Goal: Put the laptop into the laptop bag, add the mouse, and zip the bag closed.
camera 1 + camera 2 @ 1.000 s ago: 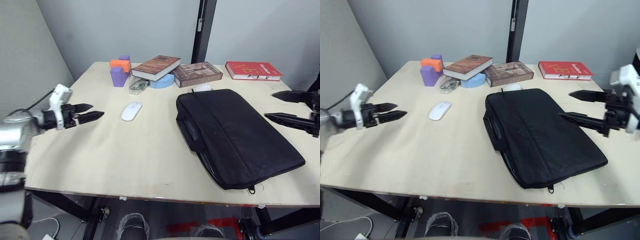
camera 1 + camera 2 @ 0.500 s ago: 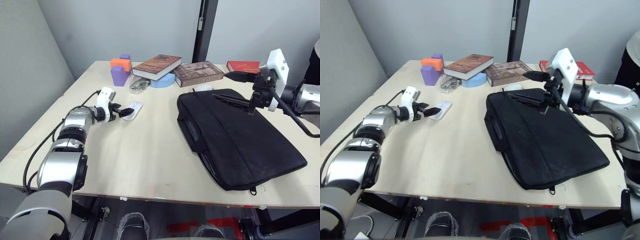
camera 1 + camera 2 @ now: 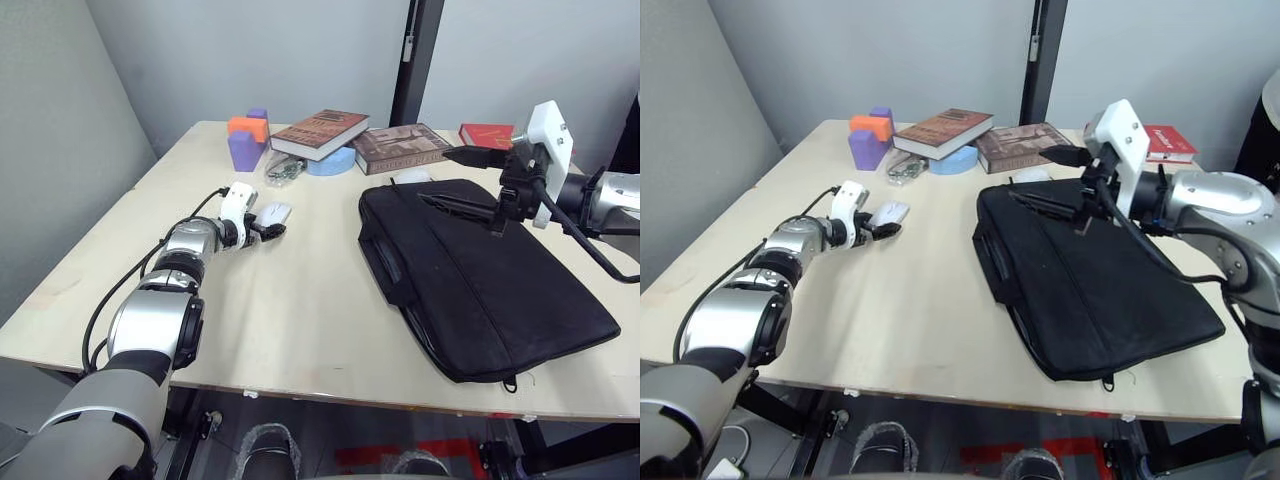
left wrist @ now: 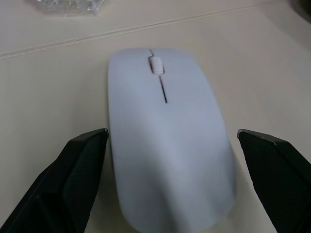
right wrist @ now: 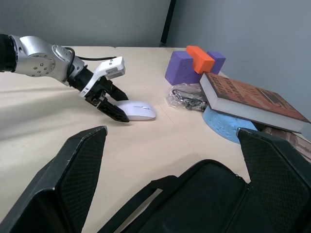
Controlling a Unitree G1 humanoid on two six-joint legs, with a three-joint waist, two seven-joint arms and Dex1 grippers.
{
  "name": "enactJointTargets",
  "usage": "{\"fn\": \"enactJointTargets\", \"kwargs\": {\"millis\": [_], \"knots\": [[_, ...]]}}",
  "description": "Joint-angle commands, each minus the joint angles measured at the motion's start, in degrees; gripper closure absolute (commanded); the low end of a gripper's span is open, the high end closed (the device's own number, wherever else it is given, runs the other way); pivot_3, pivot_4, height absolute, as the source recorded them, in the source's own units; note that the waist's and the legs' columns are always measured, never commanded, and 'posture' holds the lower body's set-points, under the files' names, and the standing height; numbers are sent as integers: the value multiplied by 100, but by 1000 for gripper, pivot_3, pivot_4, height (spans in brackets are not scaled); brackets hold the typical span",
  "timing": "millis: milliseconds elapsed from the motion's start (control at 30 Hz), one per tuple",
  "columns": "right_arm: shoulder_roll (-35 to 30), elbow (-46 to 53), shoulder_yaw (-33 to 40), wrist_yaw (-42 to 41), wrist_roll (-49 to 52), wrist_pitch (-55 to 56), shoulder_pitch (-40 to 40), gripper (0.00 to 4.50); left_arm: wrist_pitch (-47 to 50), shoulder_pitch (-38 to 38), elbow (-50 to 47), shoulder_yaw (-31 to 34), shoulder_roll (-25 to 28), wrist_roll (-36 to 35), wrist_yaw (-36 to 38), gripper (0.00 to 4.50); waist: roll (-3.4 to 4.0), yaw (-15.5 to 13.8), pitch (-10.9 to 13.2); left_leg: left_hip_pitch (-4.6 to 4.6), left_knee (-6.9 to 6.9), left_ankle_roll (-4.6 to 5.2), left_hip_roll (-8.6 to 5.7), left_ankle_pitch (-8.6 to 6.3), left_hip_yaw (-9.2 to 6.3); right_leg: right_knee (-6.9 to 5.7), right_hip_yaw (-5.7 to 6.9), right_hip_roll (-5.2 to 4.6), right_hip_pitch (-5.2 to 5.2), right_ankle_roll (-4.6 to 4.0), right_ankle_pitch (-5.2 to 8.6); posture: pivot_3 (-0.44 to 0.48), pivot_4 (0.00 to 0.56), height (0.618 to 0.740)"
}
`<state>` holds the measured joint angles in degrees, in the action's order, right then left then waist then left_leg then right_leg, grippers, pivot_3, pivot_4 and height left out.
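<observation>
**Op:** I've got the left gripper (image 3: pixel 268 229) at the mouse (image 4: pixel 167 141). Fingers spread wide, one on each side of the body, nothing clamped yet. Wrist cam shows both fingertips (image 4: pixel 80 160) flanking the near end with a gap on each side.

**Eng:** Axis?

**Op:** The mouse's long axis runs straight away from the gripper, scroll wheel at the far end. So the fingers straddle its short width, which is what I want for a squeeze. It sits on the table (image 3: pixel 300 310), nearer the left arm by a lot.

**Eng:** Bag?

**Op:** The laptop bag (image 3: pixel 490 285) lies flat to the right of the mouse, well apart from it, handles on the side facing the mouse. I can't tell if the zip is open (no laptop visible, my guess is it's inside already).

**Eng:** Right side?

**Op:** The right gripper (image 3: pixel 463 177) hovers over the bag's far edge, fingers apart, holding nothing. Both fingers are well above the fabric; no contact. The mouse has to travel rightward to it.
</observation>
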<state>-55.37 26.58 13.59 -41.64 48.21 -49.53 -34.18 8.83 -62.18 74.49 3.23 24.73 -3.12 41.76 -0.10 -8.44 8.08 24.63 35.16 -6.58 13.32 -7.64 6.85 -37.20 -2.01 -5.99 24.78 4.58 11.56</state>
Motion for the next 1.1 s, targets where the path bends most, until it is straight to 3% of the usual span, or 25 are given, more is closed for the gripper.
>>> {"fn": "enactJointTargets", "kwargs": {"millis": [33,100,300,400,533,667,767,867,1100], "knots": [[18,133,313,144,132,-11,-26,25,-158,8,49,-95,-13,281,-260,0,0,-6,0,0,0,0,0,0,0,0,0,0,0,0,0,0,150,730],[48,109,322,216,164,-25,-26,25,-176,24,67,-84,-37,328,-283,0,0,-6,0,-1,1,0,0,0,-1,0,0,0,-2,0,0,0,150,730],[116,121,251,305,167,-50,112,0,-102,42,58,-17,-31,378,-105,1736,0,-8,0,-4,1,0,-1,0,-1,0,-1,-1,-5,0,0,0,150,730],[255,131,214,534,248,-236,137,0,-48,15,30,5,95,382,19,1733,0,-7,0,-6,0,-1,-2,-1,-1,1,0,-1,-6,0,0,0,150,730],[667,214,68,1190,378,-664,107,0,-101,48,-108,-77,238,380,759,1733,0,16,0,-8,-2,-3,-1,-1,-1,1,-1,-1,-6,0,0,0,150,730],[1250,391,-253,2025,201,-1003,258,0,-89,178,-700,-126,349,94,2623,1733,0,4,0,-10,-13,-8,0,0,-1,5,2,0,-4,0,0,0,150,730],[1706,378,-752,2801,-402,-1143,342,0,220,540,-1779,-312,521,-170,3959,1733,2,3,1,-4,-20,-34,0,14,1,8,3,-1,4,-1,0,0,150,730],[2095,116,-1159,3538,-1032,-1438,356,0,868,999,-2999,-569,774,-407,4821,1733,2,11,1,-5,-32,-40,0,14,4,8,4,-1,10,-3,2,0,150,730],[2520,-81,-2261,4143,-2306,-1469,481,0,1662,1472,-4559,-806,1104,-831,5029,1733,7,25,3,-10,-71,-64,0,27,5,17,9,0,13,-2,6,0,150,730]]}}
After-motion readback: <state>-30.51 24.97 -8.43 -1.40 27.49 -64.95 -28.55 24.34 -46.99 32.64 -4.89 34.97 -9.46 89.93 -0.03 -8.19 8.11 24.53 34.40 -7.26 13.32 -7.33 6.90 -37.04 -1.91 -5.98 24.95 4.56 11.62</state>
